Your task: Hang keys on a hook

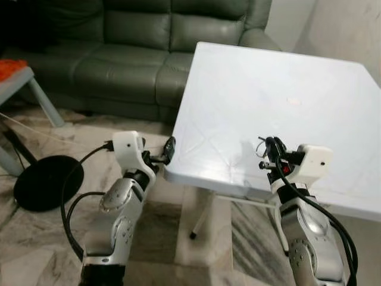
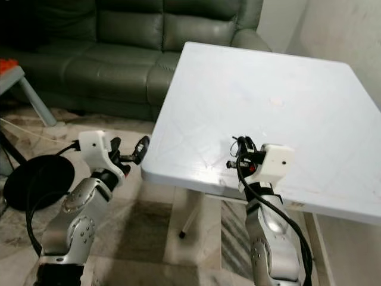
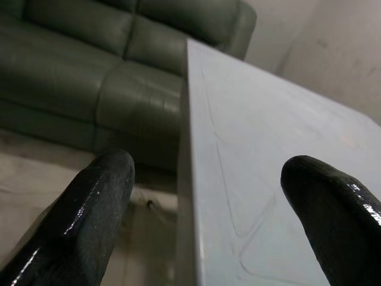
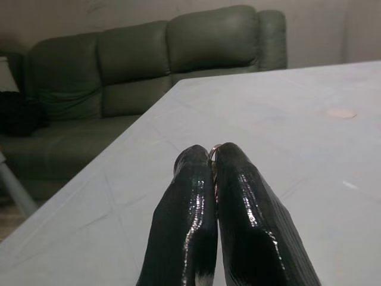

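Right gripper is clamped on the keys, a ring glinting between its pressed fingertips, over the table's near edge. Left gripper, fingers apart, waits at nine o'clock off the table's corner. No hook is visible; sofa lies at eleven o'clock.

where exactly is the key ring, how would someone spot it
Find the white table in front of the green sofa. Over its near edge, the right tool is shut on the key ring. It is the thin metal loop peeking from between two glossy black fingers.
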You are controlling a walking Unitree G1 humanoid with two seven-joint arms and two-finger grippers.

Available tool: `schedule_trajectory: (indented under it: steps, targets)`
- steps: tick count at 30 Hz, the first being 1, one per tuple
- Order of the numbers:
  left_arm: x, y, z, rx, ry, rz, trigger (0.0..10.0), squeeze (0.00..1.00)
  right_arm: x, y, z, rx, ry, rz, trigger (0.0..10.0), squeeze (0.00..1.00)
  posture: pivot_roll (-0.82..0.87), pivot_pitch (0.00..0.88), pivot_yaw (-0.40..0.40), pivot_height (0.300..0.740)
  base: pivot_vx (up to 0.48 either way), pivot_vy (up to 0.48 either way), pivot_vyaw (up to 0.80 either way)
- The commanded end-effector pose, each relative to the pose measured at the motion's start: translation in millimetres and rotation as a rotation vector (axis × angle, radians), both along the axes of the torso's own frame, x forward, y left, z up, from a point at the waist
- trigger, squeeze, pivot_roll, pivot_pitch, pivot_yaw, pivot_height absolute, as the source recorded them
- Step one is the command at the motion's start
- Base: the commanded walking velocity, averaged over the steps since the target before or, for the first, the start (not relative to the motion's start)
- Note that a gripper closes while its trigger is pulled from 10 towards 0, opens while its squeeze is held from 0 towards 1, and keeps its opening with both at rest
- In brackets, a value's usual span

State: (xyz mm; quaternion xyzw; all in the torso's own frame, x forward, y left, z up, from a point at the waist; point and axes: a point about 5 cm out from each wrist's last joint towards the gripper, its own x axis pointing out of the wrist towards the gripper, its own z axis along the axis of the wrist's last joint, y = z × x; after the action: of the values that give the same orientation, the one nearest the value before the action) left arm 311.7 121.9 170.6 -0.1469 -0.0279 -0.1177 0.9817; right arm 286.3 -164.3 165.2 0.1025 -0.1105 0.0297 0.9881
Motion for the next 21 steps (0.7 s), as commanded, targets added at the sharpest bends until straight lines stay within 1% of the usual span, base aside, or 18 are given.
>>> schedule_trajectory:
  steps: [1,3,8,12,13,14,15,16,17,18,19,21]
  targets:
    - [-1.7,3.7,-4.2,0.010,-0.013,0.004,10.0,0.00,-5.5,-3.8,-0.9,-0.031,0.007,-0.020,10.0,0.00,-0.05,0.045,-0.054,0.740,0.000,0.000,0.00]
    - [-2.7,7.4,-8.0,0.020,-0.008,0.012,10.0,0.00,-7.3,-4.2,-2.1,-0.042,0.012,-0.025,10.0,0.00,-0.05,0.044,-0.053,0.740,0.000,0.000,0.00]
    - [-1.0,13.9,-14.9,0.008,-0.009,0.021,10.0,0.00,-7.3,-3.0,-6.0,-0.061,0.019,-0.034,10.0,0.00,-0.04,0.031,-0.051,0.740,0.000,0.000,0.00]
    - [0.2,17.7,-17.9,0.007,-0.030,0.029,10.0,0.00,-5.8,-3.1,-11.8,-0.082,0.027,-0.037,10.0,0.00,-0.04,0.019,-0.046,0.740,0.000,0.000,0.00]
    - [0.3,19.1,-19.2,-0.016,-0.040,0.030,10.0,0.00,-6.0,-4.8,-13.4,-0.095,0.022,-0.046,10.0,0.00,-0.04,0.013,-0.047,0.740,0.000,0.000,0.00]
    - [0.3,19.1,-19.2,-0.016,-0.040,0.030,10.0,0.00,-6.0,-4.8,-13.4,-0.095,0.022,-0.046,10.0,0.00,-0.04,0.013,-0.047,0.740,0.000,0.000,0.00]
    - [-0.3,20.2,-19.5,-0.026,-0.052,0.031,10.0,0.00,-6.5,-5.2,-13.9,-0.108,0.013,-0.043,10.0,0.00,-0.05,0.005,-0.044,0.740,0.000,0.000,0.00]
    - [-1.8,22.4,-20.4,-0.024,-0.078,0.043,10.0,0.00,-7.8,-5.9,-16.6,-0.142,0.009,-0.044,10.0,0.00,-0.05,0.002,-0.044,0.740,0.000,0.000,0.00]
    - [-1.8,22.4,-20.4,-0.024,-0.078,0.043,10.0,0.00,-7.8,-5.9,-16.6,-0.142,0.009,-0.044,10.0,0.00,-0.05,0.002,-0.044,0.740,0.000,0.000,0.00]
    - [-2.9,23.1,-22.1,-0.025,-0.084,0.047,10.0,0.00,-8.8,-6.0,-19.2,-0.152,0.010,-0.044,10.0,0.00,-0.05,0.000,-0.043,0.740,0.000,0.000,0.00]
    - [-5.3,23.4,-29.1,-0.016,-0.082,0.041,10.0,0.00,-12.4,-6.3,-26.7,-0.161,0.021,-0.031,10.0,0.00,-0.05,0.000,-0.040,0.740,0.000,0.000,0.00]
    - [-7.3,23.0,-33.7,-0.016,-0.078,0.027,10.0,0.00,-15.1,-6.6,-32.1,-0.166,0.029,-0.023,10.0,0.00,-0.05,0.000,-0.039,0.740,0.000,0.000,0.00]
